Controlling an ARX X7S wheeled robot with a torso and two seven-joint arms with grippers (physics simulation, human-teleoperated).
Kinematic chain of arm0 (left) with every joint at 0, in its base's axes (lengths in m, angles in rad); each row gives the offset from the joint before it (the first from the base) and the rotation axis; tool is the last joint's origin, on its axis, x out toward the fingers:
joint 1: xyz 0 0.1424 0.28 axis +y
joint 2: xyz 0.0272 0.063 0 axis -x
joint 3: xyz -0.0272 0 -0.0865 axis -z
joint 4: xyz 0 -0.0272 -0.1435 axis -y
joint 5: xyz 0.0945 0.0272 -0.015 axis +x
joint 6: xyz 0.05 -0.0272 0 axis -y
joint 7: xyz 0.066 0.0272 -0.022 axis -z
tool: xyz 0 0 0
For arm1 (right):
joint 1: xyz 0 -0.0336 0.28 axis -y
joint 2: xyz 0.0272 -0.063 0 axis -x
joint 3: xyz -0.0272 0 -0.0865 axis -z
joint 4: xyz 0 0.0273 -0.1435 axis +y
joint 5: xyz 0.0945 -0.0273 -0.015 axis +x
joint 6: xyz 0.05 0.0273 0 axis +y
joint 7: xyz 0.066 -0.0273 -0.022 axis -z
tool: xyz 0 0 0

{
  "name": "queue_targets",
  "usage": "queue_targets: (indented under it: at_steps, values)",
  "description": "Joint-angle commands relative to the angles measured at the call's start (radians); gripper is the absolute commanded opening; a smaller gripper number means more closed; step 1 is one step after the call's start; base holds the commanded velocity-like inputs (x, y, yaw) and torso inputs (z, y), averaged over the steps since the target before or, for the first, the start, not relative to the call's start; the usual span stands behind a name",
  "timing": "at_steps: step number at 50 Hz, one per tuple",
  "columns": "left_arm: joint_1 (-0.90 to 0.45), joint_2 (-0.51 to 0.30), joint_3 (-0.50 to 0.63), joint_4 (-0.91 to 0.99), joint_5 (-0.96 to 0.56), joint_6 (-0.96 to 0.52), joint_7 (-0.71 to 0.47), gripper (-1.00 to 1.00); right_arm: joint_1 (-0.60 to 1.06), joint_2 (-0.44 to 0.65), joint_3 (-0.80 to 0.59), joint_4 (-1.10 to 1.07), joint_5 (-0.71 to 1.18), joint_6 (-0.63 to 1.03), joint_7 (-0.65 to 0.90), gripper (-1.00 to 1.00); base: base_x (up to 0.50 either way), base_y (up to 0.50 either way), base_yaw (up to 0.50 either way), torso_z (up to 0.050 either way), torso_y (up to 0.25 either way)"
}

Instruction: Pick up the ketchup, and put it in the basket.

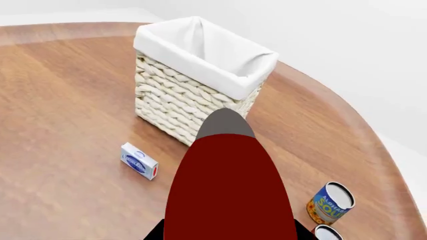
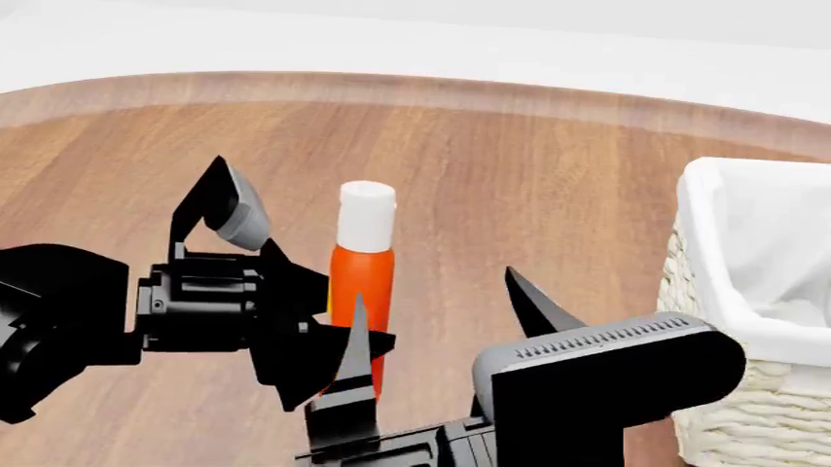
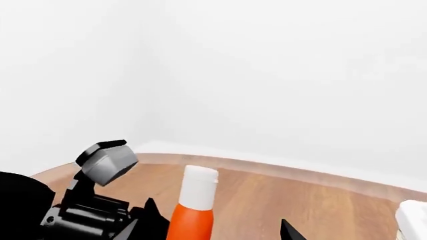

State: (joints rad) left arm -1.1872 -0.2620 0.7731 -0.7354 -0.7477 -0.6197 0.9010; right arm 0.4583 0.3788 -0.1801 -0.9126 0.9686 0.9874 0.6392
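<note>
Right gripper (image 2: 435, 321) sits nearest, its fingers spread apart and empty, just beside the ketchup (image 2: 362, 277). Left gripper (image 2: 279, 282) is clamped on the bottle's lower body — holding it upright, probably for carrying. Basket (image 2: 714, 243) stands well apart from the ketchup — nothing in it yet.

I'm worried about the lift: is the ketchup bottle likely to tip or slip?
The ketchup is tall and narrow, so it probably tips easily if nudged. Its smooth, rounded plastic body looks somewhat slippery, and likely squeezable, so the left gripper may need a firm mid-body hold.
</note>
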Motion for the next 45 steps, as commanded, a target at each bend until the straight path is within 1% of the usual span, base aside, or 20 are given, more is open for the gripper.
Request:
queue_targets:
  at_steps: [1,10,27,36,45]
  values:
    - [0.005,0.015,-0.028,0.013,0.019,0.017,0.013,-1.0,0.136,-0.054,0.005,0.058,0.044,0.037,-0.023,1.0,0.0,0.0,0.0,0.0,0.0]
    - [0.011,0.01,-0.023,0.034,0.017,0.012,0.013,-1.0,0.199,-0.077,-0.021,0.133,0.017,0.008,-0.068,1.0,0.0,0.0,0.0,0.0,0.001]
    - [0.022,-0.002,-0.018,0.067,0.008,0.003,0.012,-1.0,0.224,-0.104,-0.085,0.275,-0.068,-0.084,-0.173,1.0,0.0,0.0,0.0,0.0,0.0]
    - [0.027,-0.004,-0.011,0.074,0.011,0.005,0.01,-1.0,0.191,-0.128,-0.049,0.381,-0.05,-0.168,-0.253,1.0,0.0,0.0,0.0,0.0,0.0]
    - [0.03,-0.002,-0.003,0.07,0.015,0.01,0.014,-1.0,0.191,-0.137,-0.041,0.467,-0.061,-0.213,-0.299,1.0,0.0,0.0,0.0,0.0,0.001]
